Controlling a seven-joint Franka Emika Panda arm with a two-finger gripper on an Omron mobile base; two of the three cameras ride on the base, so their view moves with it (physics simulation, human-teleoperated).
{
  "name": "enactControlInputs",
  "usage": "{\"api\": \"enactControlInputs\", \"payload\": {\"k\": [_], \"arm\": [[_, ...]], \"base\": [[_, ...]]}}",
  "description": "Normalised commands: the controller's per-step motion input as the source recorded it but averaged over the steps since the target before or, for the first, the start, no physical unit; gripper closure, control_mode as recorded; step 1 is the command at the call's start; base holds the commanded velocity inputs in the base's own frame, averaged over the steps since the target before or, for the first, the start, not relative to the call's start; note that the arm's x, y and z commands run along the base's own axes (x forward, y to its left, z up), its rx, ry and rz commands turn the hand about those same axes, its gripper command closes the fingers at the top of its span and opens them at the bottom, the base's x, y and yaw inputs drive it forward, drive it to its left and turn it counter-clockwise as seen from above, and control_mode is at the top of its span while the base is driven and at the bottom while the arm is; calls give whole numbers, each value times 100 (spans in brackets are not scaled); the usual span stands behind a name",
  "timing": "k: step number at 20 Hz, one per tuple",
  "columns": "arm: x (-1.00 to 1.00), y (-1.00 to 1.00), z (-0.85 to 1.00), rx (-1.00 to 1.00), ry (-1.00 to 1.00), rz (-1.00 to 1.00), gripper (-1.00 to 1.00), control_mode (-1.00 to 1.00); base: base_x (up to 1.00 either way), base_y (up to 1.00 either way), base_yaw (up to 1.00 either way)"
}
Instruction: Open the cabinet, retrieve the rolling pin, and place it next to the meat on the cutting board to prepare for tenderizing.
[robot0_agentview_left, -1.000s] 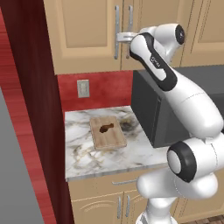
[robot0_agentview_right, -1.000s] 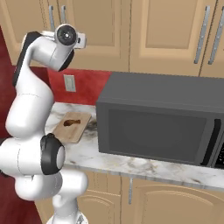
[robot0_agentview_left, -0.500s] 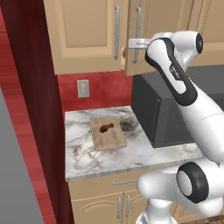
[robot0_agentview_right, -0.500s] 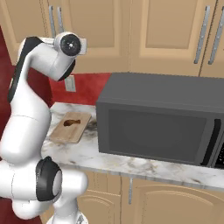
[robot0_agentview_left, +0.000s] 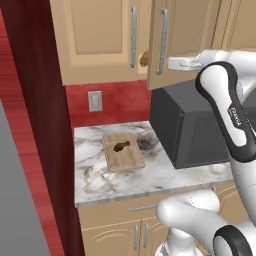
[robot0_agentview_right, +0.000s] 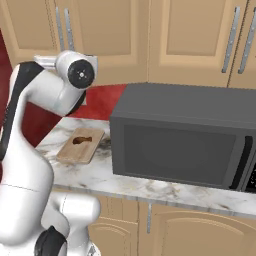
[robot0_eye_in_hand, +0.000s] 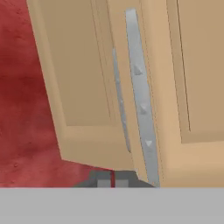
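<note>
My fingers sit pinched together at the foot of the long silver bar handle on the right door of the wide light-tan wooden wall cabinet. Nothing shows between the tips, and whether they're on the bar or just beside it I can't tell. That door stands swung out a bit w/ a gap at the middle seam, enough to see in, not enough to reach thru. In the gap a light-brown rounded wooden end shows, prob. the rolling pin, inside on the shelf. Down on the marble counter the light-wood rectangular cutting board lies flat, the small dark-brown drumstick-shaped meat on its upper half, so bare board beside it leaves room for the pin. The dark grey microwave is just beside the board.
</note>
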Motion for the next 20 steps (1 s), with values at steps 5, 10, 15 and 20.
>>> {"api": "enactControlInputs", "payload": {"k": [5,10,15,20], "arm": [[-94,-31,0,3,-1,7,100,-100],[-27,-4,-1,0,2,0,-100,-100],[-18,14,-3,-2,-2,4,-100,-100],[-62,33,7,-19,-14,6,-100,-100]], "base": [[0,0,0],[0,0,0],[0,0,0],[0,0,0]]}}
